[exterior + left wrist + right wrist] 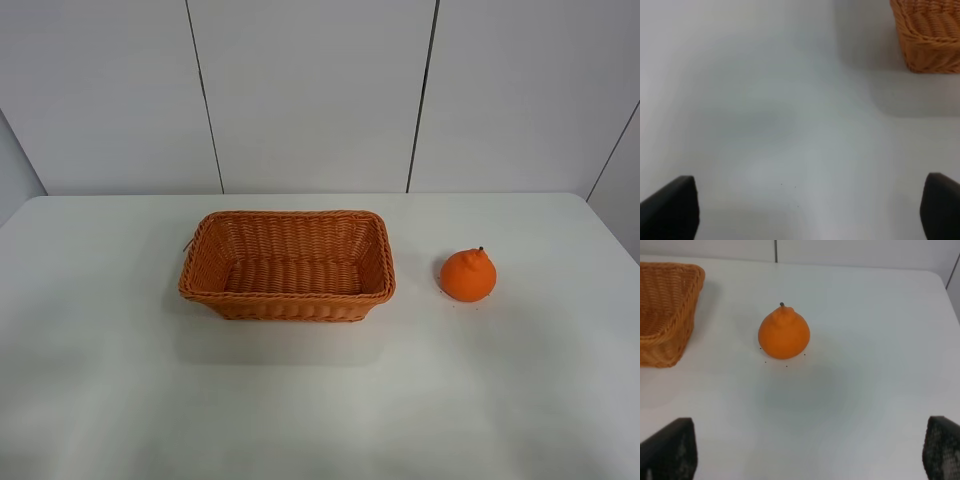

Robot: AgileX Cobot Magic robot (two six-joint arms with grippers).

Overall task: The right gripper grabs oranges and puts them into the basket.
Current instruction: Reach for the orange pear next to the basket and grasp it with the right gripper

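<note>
Two things lie on the white surface (110, 390), and neither arm shows in the high view. On the left, the left gripper (805, 212) hangs over bare surface with its fingers spread wide and nothing between them. The basket (290, 304) stands a little left of the middle, empty. The orange (468, 274) sits to its right, near but not touching, upright with the small stem on top. The right gripper (805, 452) is also wide open and empty, with the orange ahead of it and well apart. The fruit looks firm and light enough, but the skin is smooth and the round body can roll or slip. I think the best hold is across the widest part, below the narrow neck, with moderate pressure only so the peel is not bruised.
</note>
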